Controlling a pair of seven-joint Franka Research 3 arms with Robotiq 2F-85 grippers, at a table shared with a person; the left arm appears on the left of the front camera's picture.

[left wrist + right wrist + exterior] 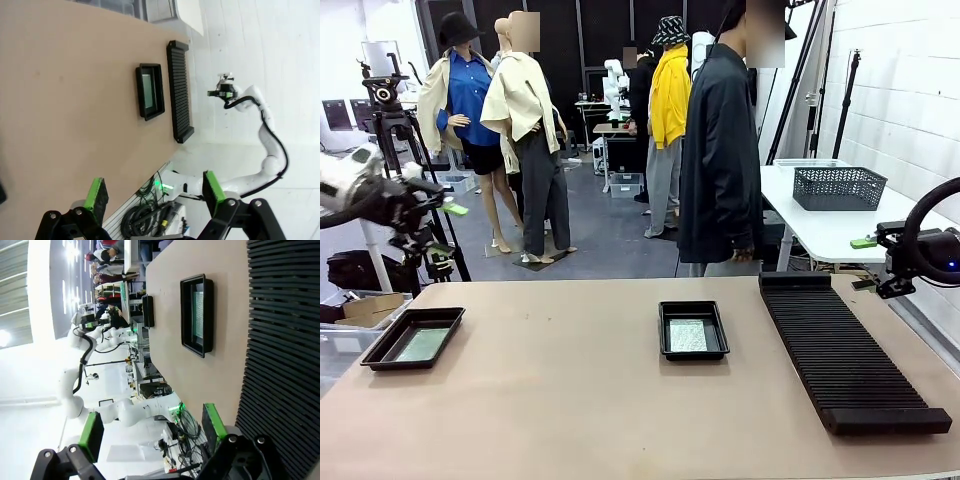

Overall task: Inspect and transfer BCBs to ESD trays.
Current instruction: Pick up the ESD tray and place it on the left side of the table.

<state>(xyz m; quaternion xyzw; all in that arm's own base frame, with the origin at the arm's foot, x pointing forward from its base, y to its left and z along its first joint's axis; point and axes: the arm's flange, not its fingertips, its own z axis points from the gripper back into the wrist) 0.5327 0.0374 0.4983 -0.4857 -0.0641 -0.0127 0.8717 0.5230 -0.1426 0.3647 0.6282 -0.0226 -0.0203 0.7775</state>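
BCBs [688, 335] flat, shiny green, one lying in each black ESD tray [693, 352]

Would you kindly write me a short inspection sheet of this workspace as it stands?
Surface: tan table, bare between items.
Job's things: left ESD tray and middle ESD tray, each with a greenish board lying inside.
Clutter: black ribbed rack on the right.
Grippers: left gripper and right gripper open, empty, raised off the table.
Cables: a bundle by the arm base.
Surroundings: a person at the far side; mesh basket on a white table.
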